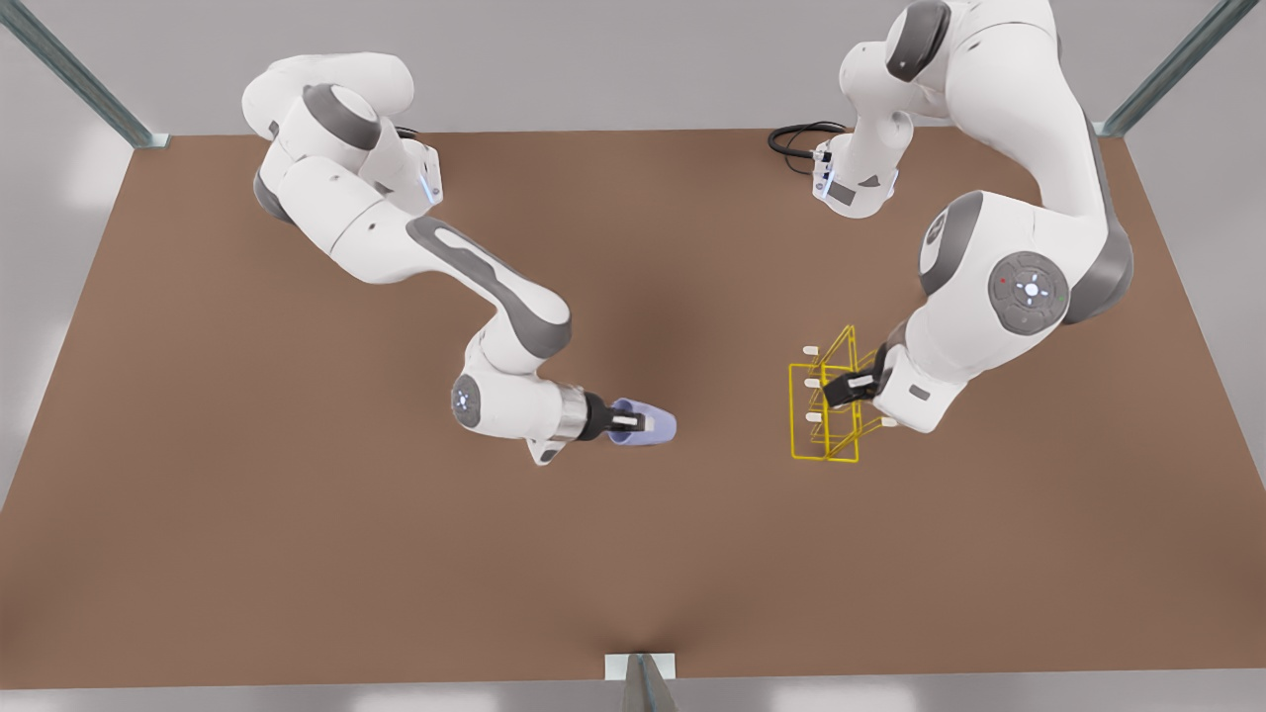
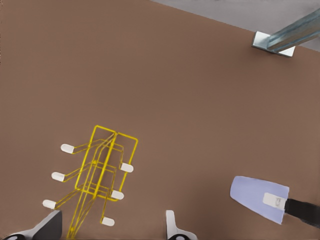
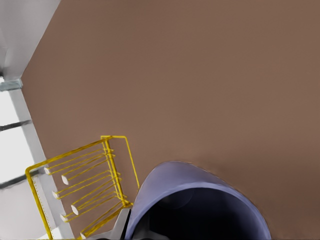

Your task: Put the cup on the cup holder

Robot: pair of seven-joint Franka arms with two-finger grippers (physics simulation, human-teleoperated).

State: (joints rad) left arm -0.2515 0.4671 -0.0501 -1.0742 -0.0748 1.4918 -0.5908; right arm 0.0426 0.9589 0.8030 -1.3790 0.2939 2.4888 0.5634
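Cup: my right gripper (image 1: 633, 423) has its fingers clamped on the small lavender-blue plastic tumbler (image 1: 648, 425), lying sideways above the brown table (image 1: 297, 494).
Rack: the yellow wire cup holder (image 1: 826, 415) (white-capped prongs) stands well apart from that cup.
Left gripper (image 2: 112, 227): spread wide, straddling the rack, gripping nothing.
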